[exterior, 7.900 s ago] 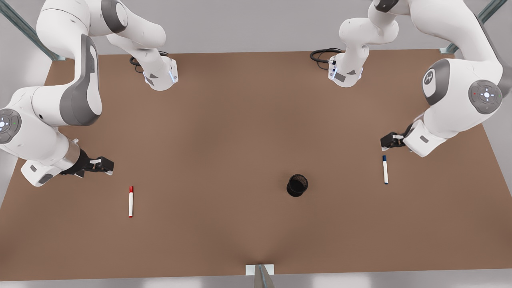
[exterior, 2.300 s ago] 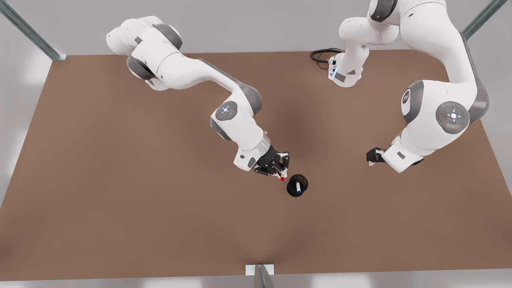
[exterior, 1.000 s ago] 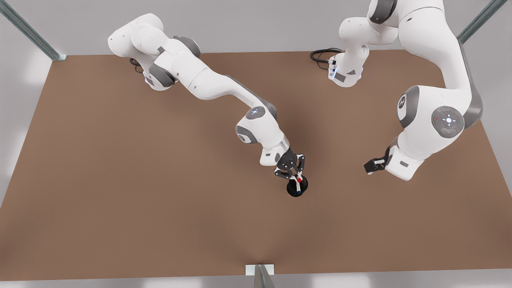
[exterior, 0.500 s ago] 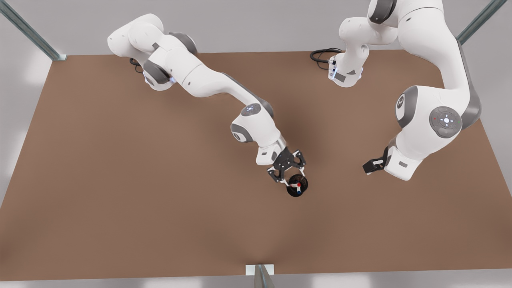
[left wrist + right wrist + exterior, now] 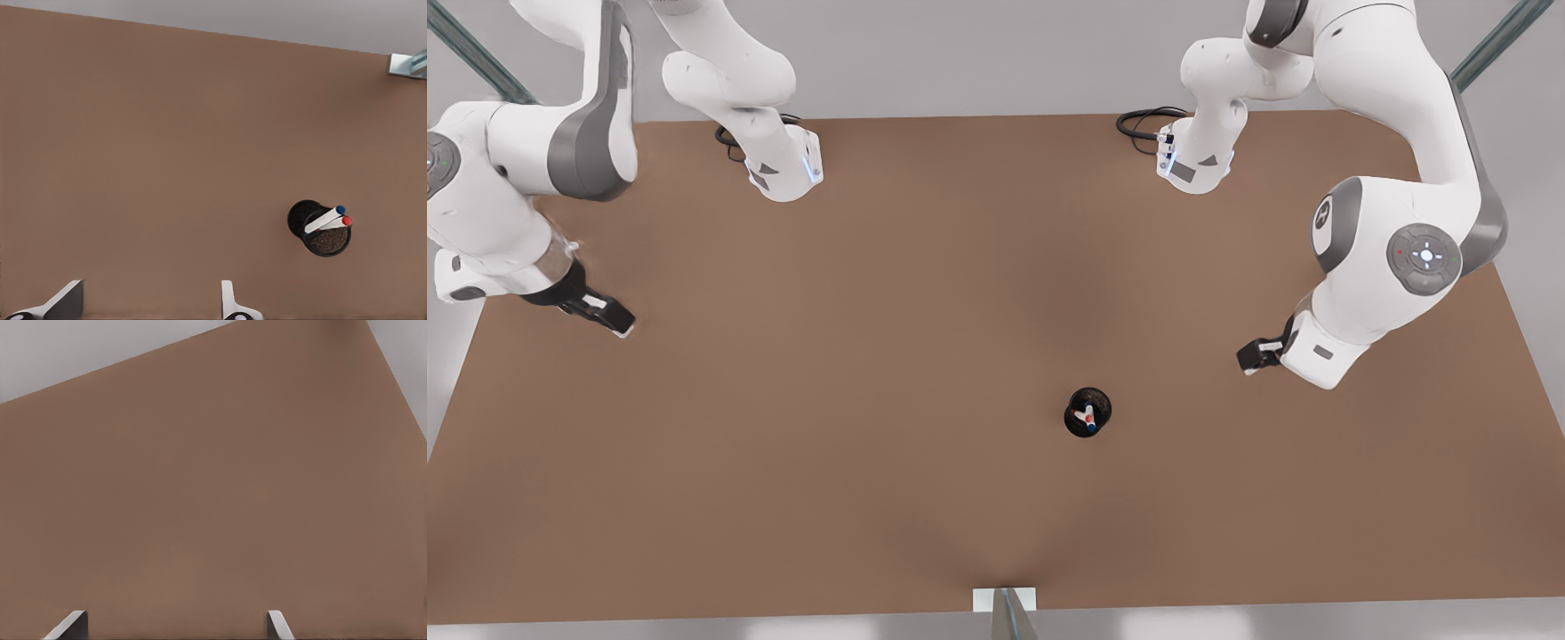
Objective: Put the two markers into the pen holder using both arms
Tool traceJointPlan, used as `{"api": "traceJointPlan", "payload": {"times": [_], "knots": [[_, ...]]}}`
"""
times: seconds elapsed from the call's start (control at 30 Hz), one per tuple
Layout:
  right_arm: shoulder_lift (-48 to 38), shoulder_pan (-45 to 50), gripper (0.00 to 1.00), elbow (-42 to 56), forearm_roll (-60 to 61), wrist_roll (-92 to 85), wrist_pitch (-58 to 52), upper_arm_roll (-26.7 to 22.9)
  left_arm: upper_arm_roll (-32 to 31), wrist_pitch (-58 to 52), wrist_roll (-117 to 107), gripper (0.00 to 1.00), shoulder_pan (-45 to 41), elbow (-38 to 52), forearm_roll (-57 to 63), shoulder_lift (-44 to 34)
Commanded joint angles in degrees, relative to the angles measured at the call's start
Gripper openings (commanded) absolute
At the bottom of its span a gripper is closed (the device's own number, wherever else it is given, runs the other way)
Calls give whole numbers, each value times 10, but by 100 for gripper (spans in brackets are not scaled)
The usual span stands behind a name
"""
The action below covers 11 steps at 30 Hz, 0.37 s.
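The black pen holder (image 5: pixel 1071 416) stands on the brown table, right of centre in the front view. The red-capped marker (image 5: pixel 1086 414) and the blue-capped marker (image 5: pixel 1091 427) both stand inside it, leaning together. In the left wrist view the pen holder (image 5: pixel 297 217) shows far off, holding the red marker (image 5: pixel 333 225) and the blue marker (image 5: pixel 323 219). My left gripper (image 5: pixel 607 317) hangs open near the front view's left table edge, far from the holder, nothing between its fingers (image 5: pixel 150 301). My right gripper (image 5: pixel 1250 357) waits open to the holder's right (image 5: pixel 175 624).
Both arm bases (image 5: pixel 783 173) (image 5: pixel 1193 164) and a black cable (image 5: pixel 1143 120) sit at the table's far edge. A small metal bracket (image 5: pixel 1005 600) is at the near edge, also in the left wrist view as the bracket (image 5: pixel 407 64).
My left arm has pulled away from the pen holder to the front view's far left, leaving the red marker inside beside the blue one. The right arm barely moved.
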Motion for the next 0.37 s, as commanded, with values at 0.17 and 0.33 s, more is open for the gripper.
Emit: {"api": "traceJointPlan", "payload": {"times": [0.17, 0.33], "knots": [[100, 94, 100, 137, 30, -211, -83, 3, 0, -21, 84, 100, 0, 2, 3, 0], [103, 96, 100, 136, 29, -210, -84, 9, 0, -20, 84, 100, -1, 2, 5, 1]]}}
